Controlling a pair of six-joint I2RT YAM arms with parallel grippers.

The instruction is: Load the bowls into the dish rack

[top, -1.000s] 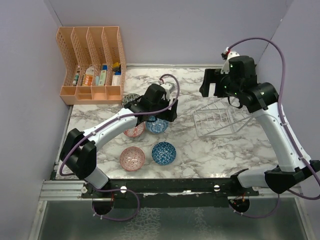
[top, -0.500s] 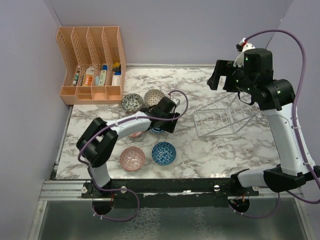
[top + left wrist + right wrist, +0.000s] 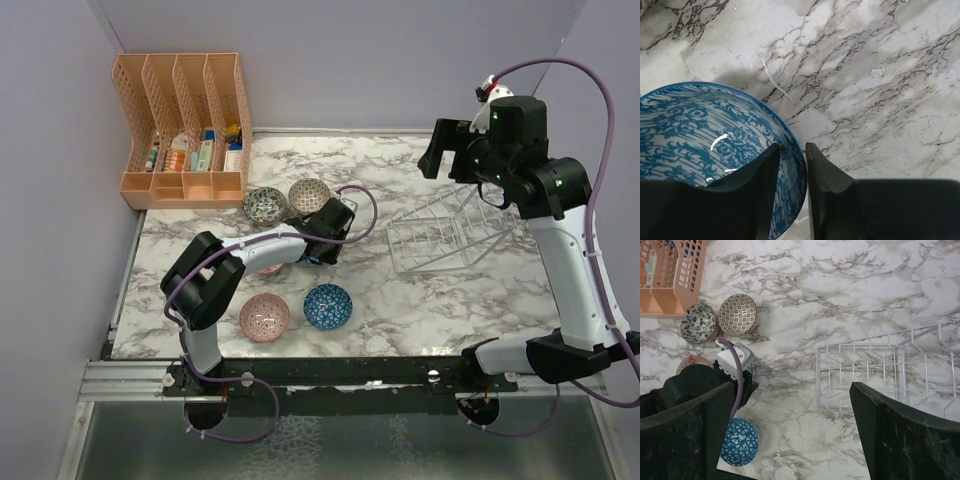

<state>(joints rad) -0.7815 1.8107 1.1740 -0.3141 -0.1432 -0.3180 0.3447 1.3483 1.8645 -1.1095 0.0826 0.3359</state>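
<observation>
Okay, my left end effector (image 3: 791, 148) is nearly closed, pinching the blue bowl (image 3: 700, 130) rim mid counter (image 3: 400, 300); right end effector (image 3: 790, 390) wide open, empty, above dish rack (image 3: 880, 370) near right edge.

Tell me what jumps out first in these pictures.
The left gripper pinches the rim of a blue patterned bowl mid-table. To its right the clear dish rack holds no bowls, with the right gripper open high over the table. A peach organizer stands in the far-left corner.
</observation>
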